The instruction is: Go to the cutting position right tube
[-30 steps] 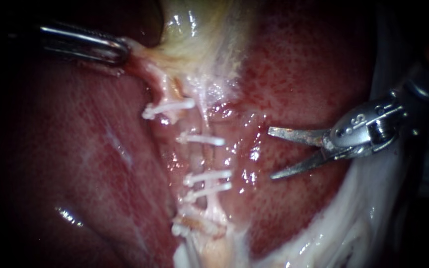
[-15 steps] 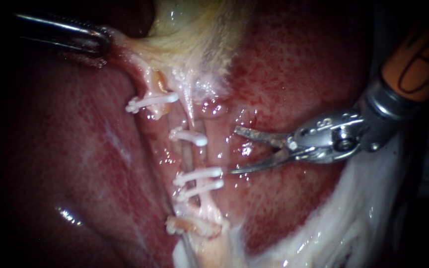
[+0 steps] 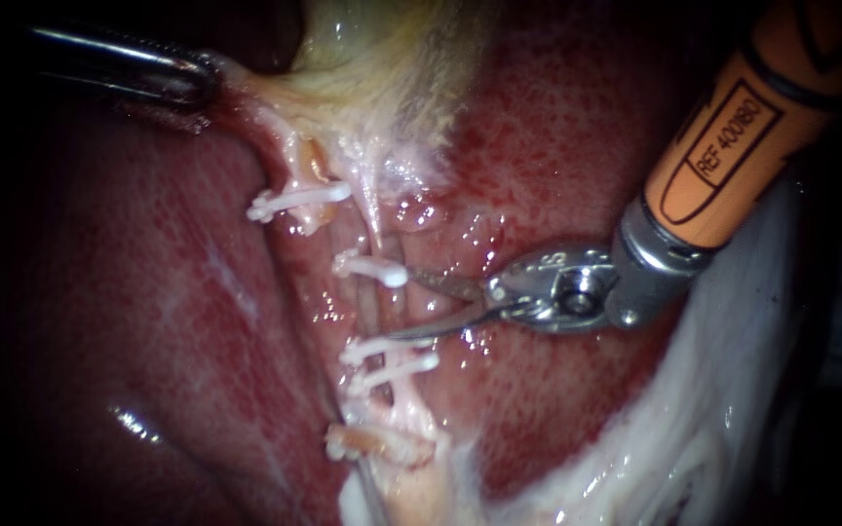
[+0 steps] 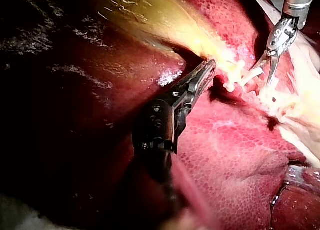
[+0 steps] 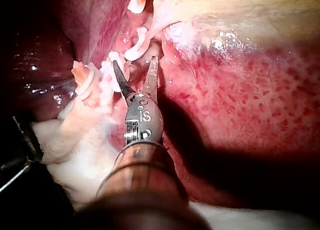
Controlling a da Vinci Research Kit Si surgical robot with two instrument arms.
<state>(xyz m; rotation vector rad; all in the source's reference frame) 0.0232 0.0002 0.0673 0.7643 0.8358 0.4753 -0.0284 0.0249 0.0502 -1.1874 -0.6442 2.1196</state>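
Liver (wet, mottled) beneath right instrument

Printed label on right instrument orange shaft; stamped mark on its wrist.

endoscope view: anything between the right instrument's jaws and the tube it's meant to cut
Nothing visible does. The right instrument has its open jaws at the tube, on the bare stretch between two clips, one near each jaw. The left instrument grips the gallbladder well away.
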